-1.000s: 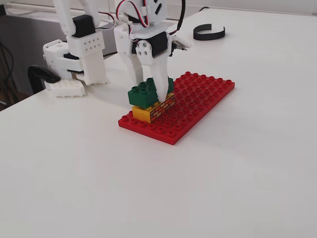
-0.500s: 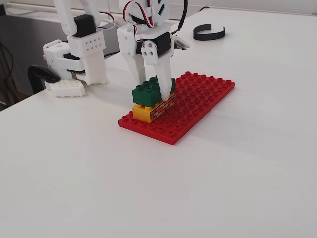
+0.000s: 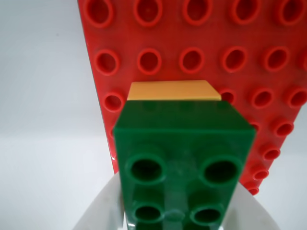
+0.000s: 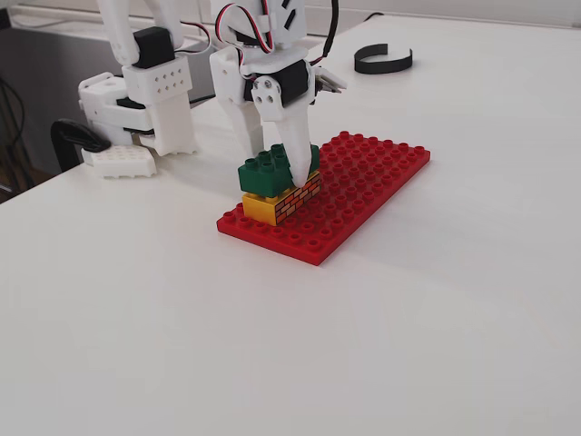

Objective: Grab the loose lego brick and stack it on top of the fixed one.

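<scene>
Gripper point(image 4: 289, 173): white two-finger unit, pointing down, clamped on the loose lego brick point(image 4: 274, 171); I see one finger down each long side of it in the wrist view.

Loose lego brick, dark green, 2x4: sits between the fingers, directly on top of the fixed one point(image 4: 283, 202). I cannot confirm from either view that it is pressed fully home; in the fixed view it looks slightly offset toward the arm's base.

Handling, my judgement: light, rigid, hard plastic with smooth sides, so slippery under a weak pinch but not fragile. Best hold is across the two long plain sides near the middle, as now, leaving the studs clear. Seating needs a firm straight push down.

Fixed one, yellow with brick-wall pattern: directly below the gripper, studded onto the red baseplate point(image 4: 363, 182).

Hidden or unclear: in the wrist view the yellow brick point(image 3: 169, 90) shows only as a strip beyond the green brick point(image 3: 182, 158); fingertips are cut off at the bottom edge. In the fixed view the near finger covers part of the green brick's side, and the far finger is mostly behind it.
</scene>
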`<state>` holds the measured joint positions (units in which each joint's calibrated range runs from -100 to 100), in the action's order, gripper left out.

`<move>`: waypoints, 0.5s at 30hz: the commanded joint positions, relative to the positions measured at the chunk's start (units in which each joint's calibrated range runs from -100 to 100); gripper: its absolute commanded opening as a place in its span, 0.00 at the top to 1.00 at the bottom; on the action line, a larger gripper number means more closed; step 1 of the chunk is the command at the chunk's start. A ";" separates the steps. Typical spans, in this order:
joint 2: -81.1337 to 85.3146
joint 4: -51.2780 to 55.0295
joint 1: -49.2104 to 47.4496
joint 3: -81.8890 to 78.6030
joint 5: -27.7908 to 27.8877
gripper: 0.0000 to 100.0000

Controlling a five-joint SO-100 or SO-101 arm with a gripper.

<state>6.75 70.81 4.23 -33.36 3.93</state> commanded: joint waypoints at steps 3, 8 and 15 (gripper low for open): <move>1.38 -0.99 0.59 -0.39 -0.11 0.94; 1.29 -1.60 0.67 -1.03 -0.11 0.94; 1.21 -2.29 0.22 -1.66 -0.16 0.92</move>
<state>7.26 69.34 4.23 -34.80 3.98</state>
